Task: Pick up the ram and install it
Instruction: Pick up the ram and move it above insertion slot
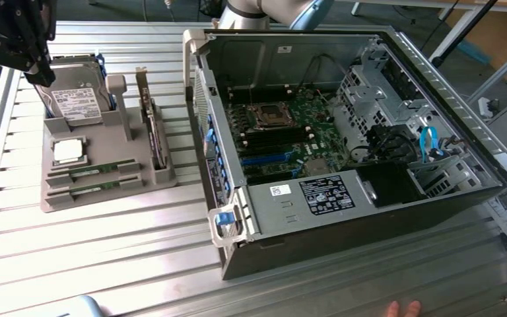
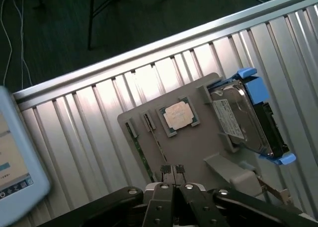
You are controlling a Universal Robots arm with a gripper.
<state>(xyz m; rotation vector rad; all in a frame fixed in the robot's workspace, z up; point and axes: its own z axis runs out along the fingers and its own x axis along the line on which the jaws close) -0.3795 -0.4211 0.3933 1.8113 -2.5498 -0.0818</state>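
Observation:
Two ram sticks (image 1: 90, 173) lie in slots at the near end of a grey holder tray (image 1: 103, 198) on the slatted metal table. In the wrist view the ram (image 2: 140, 150) shows as thin green strips beside a square silver processor (image 2: 179, 116). My gripper (image 1: 42, 76) hangs high over the ram end of the tray, off to the side of the hard drive (image 1: 76, 102). Its fingertips (image 2: 166, 170) are pressed together, so the gripper (image 2: 172, 170) is shut with nothing in it.
An open computer case (image 1: 342, 132) lies at the exterior view's right, its motherboard and black memory slots (image 1: 276, 140) exposed. The tray also holds an upright expansion card (image 1: 154, 135). A person's fingertips (image 1: 403, 308) show at the table's near edge. A screen's corner (image 2: 15, 172) is beside the table.

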